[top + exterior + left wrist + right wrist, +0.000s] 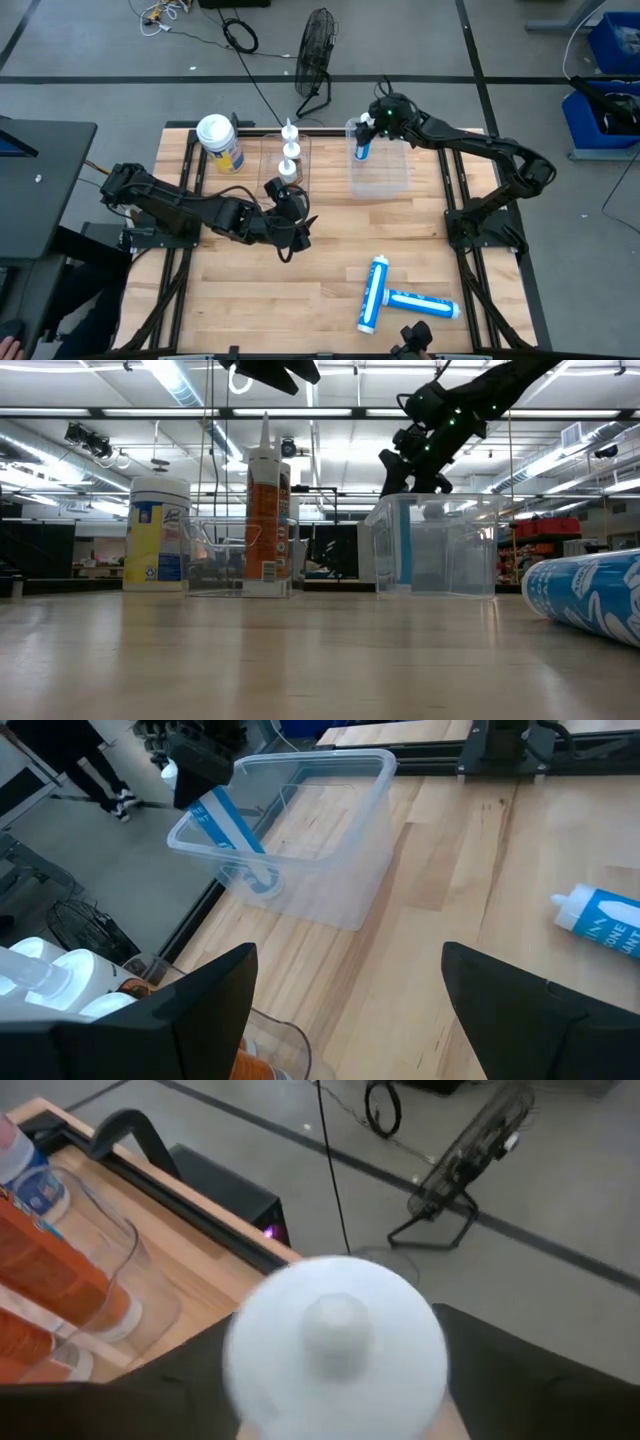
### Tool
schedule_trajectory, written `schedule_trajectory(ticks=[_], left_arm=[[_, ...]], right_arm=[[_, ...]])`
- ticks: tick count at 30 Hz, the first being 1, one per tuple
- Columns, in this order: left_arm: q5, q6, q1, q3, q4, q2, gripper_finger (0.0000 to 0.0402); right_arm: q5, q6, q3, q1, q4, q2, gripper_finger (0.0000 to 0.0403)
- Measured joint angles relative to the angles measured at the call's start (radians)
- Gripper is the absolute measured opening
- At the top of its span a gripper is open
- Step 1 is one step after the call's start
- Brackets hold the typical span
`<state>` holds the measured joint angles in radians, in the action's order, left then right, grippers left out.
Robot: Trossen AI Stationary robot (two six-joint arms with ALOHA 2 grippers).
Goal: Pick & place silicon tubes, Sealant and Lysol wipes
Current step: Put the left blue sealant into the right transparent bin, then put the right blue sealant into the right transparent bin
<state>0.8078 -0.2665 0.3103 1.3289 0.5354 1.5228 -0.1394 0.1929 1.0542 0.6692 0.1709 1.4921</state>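
A blue silicone tube [228,828] leans in the far left corner of a clear bin [385,172], its lower end [262,880] on the bin's floor. My right gripper [363,128] is open around the tube's white upper end [335,1345], which fills the gap between the fingers. Two more blue tubes [375,292] [422,302] lie on the table near the front right. The Lysol wipes [220,142] stand upright at the far left. Orange sealant tubes [267,510] stand in a smaller clear bin [288,165]. My left gripper [292,235] hovers open and empty over mid-table. My right gripper comes slanting down from the far right over the tube's white upper end [335,1345], one finger on either side. Whether the fingers touch the tube, I cannot tell. The tube stands tilted with its lower end in the bin.
A black fan [315,50] and cables lie on the floor beyond the table's far edge. Bare wood lies between the two bins and the tubes at the front. A black clamp [415,338] sits at the near edge.
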Motion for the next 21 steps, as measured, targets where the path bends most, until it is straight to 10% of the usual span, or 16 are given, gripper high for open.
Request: schedule_trajectory(ticks=[21], left_arm=[[-0.002,-0.062,-0.001,0.0,-0.018,0.002,0.0323]], right_arm=[[-0.003,-0.046,0.0,-0.022,0.059,-0.192,0.0325]])
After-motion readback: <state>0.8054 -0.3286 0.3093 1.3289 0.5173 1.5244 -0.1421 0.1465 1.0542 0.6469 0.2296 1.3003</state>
